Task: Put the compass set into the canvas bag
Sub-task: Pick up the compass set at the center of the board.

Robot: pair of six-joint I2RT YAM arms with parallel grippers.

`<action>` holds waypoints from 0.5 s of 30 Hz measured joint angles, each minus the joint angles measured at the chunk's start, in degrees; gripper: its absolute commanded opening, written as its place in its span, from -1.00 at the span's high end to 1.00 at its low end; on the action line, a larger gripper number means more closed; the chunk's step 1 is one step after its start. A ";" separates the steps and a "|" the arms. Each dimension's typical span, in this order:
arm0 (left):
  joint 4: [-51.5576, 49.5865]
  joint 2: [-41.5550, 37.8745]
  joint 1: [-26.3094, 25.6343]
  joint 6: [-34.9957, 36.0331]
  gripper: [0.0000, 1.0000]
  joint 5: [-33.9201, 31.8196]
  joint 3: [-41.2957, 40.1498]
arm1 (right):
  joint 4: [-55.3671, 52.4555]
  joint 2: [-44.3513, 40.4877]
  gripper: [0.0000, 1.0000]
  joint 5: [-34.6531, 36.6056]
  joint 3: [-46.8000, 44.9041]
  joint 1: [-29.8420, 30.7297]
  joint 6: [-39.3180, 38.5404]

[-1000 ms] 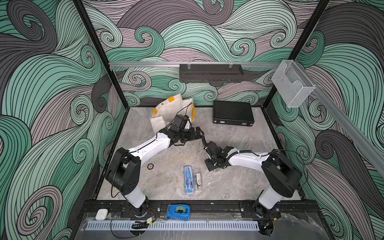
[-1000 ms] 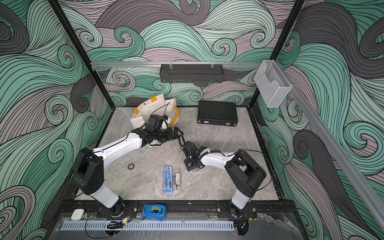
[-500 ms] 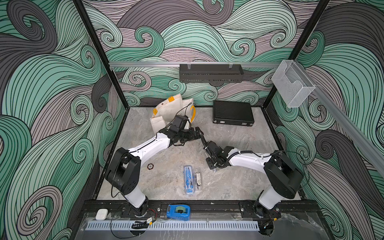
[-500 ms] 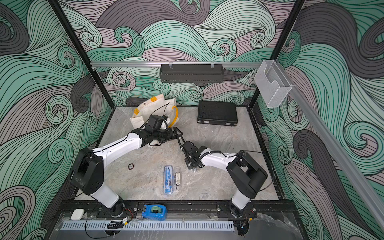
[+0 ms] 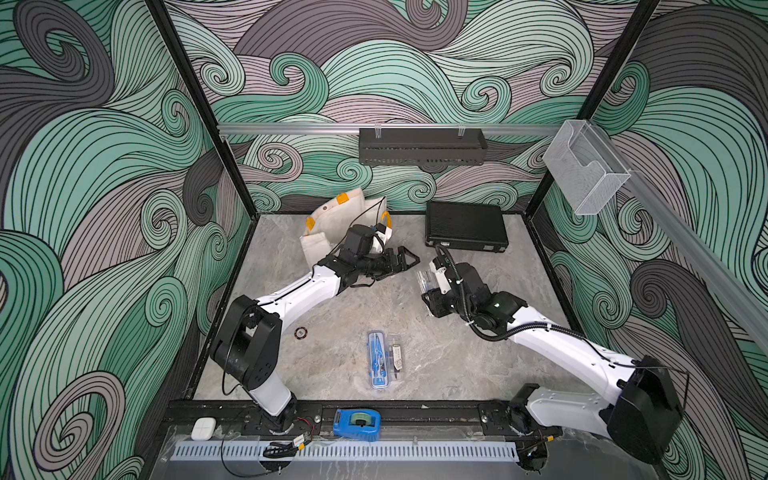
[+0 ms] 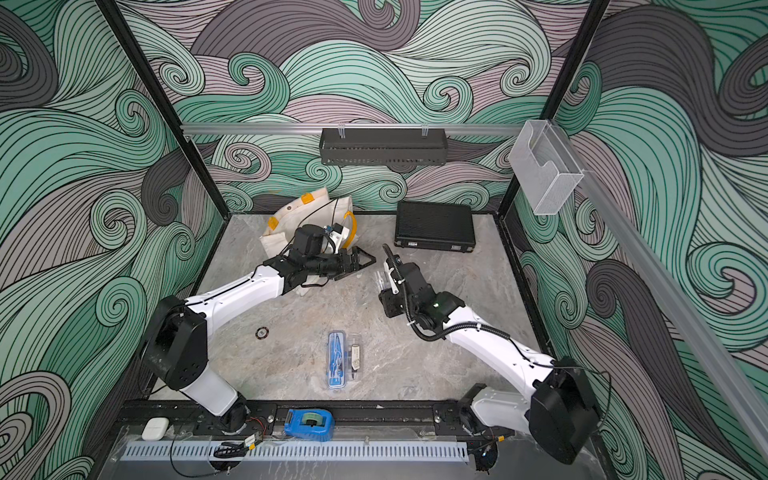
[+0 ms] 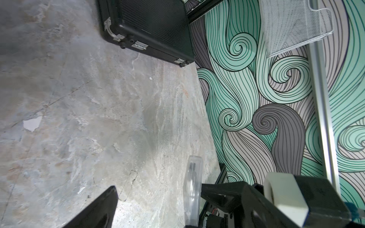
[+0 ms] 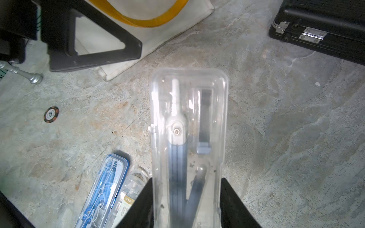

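The compass set (image 8: 187,118) is a clear plastic case with a grey compass inside, and my right gripper (image 8: 186,189) is shut on its near end. In both top views the case (image 5: 424,278) (image 6: 380,279) hangs just above the table's middle in the right gripper (image 5: 432,289). My left gripper (image 5: 409,262) (image 6: 365,262) stands open and empty just left of it; in the left wrist view the case (image 7: 192,187) shows edge-on near one finger (image 7: 217,194). The off-white canvas bag (image 5: 332,224) (image 6: 291,220) (image 8: 150,11) with yellow handles lies behind the left gripper, at the back left.
A flat black hard case (image 5: 465,226) (image 7: 150,27) (image 8: 324,25) lies at the back right. A blue compass case (image 5: 377,359) (image 8: 104,189) with a small clear box beside it lies near the front. A poker chip (image 5: 300,333) lies to the left. A blue tape dispenser (image 5: 357,423) sits on the front rail.
My right gripper has shut on the clear compass case and carried it up and toward the back, nearer the left gripper. The left arm has barely moved.
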 measured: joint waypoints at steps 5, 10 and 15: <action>5.57 0.63 -0.48 -2.95 -0.77 3.37 0.00 | 0.04 -0.04 0.06 -1.36 0.20 0.04 0.00; 7.58 2.36 -2.10 -4.66 -0.56 5.29 0.00 | 0.22 -0.02 0.07 -1.79 0.44 0.04 0.20; 7.58 3.26 -2.99 -5.73 -0.34 5.90 0.00 | 0.72 0.17 0.06 -1.95 1.64 0.00 0.24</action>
